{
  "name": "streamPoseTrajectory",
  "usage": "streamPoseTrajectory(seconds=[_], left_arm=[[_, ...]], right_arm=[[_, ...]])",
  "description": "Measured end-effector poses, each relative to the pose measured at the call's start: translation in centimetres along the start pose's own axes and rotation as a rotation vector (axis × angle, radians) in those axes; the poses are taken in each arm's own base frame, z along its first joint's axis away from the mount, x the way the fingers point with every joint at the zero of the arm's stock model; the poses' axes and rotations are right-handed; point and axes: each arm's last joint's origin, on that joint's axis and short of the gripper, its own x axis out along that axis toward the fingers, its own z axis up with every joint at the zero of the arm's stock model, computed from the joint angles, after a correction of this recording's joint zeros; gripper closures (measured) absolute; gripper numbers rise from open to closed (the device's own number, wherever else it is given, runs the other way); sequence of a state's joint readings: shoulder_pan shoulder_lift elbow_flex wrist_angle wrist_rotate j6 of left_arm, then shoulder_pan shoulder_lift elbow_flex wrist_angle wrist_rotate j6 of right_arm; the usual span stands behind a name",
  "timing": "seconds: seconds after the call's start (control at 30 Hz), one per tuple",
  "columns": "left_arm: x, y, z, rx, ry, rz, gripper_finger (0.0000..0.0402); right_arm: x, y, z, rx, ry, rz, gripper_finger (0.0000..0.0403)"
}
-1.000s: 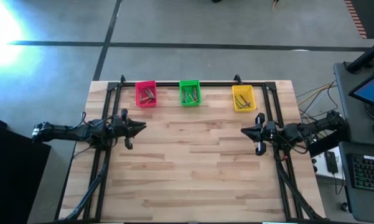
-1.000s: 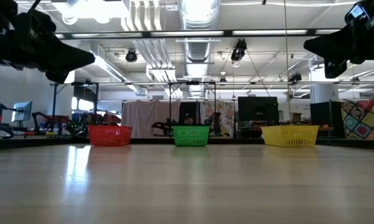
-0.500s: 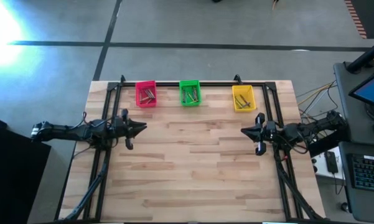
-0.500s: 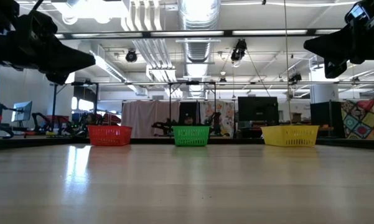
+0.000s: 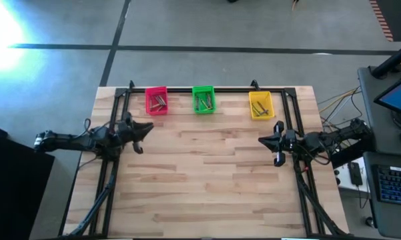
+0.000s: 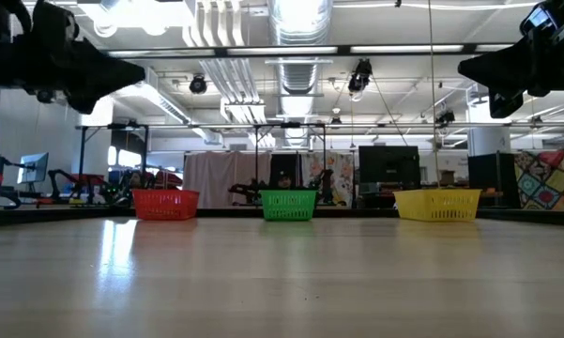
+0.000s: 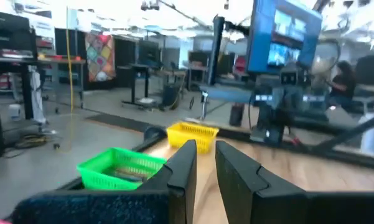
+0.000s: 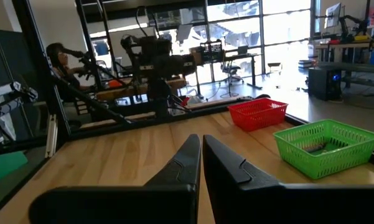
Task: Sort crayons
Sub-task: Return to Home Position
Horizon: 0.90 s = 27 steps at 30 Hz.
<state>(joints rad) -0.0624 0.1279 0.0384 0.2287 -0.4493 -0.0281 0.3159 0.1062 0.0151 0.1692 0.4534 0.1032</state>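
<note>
wooden table (image 5: pixel 207 180) is lying bare; crayons (image 5: pixel 157 102) are sitting in the pink, green and yellow bins; left gripper (image 5: pixel 145 128) narrow, empty; right gripper (image 5: pixel 263 141) nearly closed, empty; judging sorting done, arms should be parking clear.

A robotics lab or open workshop hall. The pale wooden plank tabletop (image 5: pixel 207 180) stands on a grey concrete floor (image 5: pixel 187 27). Beyond it hang exposed silver ceiling ducts (image 6: pixel 296 23) and strip lights, with black metal workbenches (image 7: pixel 143 78), dark computer monitors (image 6: pixel 387 161) and a black keyboard (image 5: pixel 393 183) nearby.
</note>
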Motion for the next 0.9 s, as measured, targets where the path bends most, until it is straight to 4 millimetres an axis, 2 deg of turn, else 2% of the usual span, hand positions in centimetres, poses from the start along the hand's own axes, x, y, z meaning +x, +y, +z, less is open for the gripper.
streamPoseTrajectory(seconds=[0.2, 0.43, 0.73, 0.9], left_arm=[[-0.6, 0.0, 1.4, 0.020, -0.082, -0.082, 0.0358], [-0.9, 0.1, 0.8, 0.017, -0.105, -0.108, 0.0358], [-1.0, -0.8, 0.2, 0.016, -0.096, -0.401, 0.0358], [-1.0, -0.8, 0.0, 0.021, -0.079, -0.416, 0.0358]], right_arm=[[0.0, 0.0, 0.0, 0.000, 0.000, 0.000, 0.0392], [0.0, 0.0, 0.0, 0.000, 0.000, 0.000, 0.0392], [0.0, 0.0, 0.0, 0.000, 0.000, 0.000, 0.0392], [0.0, 0.0, 0.0, 0.000, 0.000, 0.000, 0.0392]])
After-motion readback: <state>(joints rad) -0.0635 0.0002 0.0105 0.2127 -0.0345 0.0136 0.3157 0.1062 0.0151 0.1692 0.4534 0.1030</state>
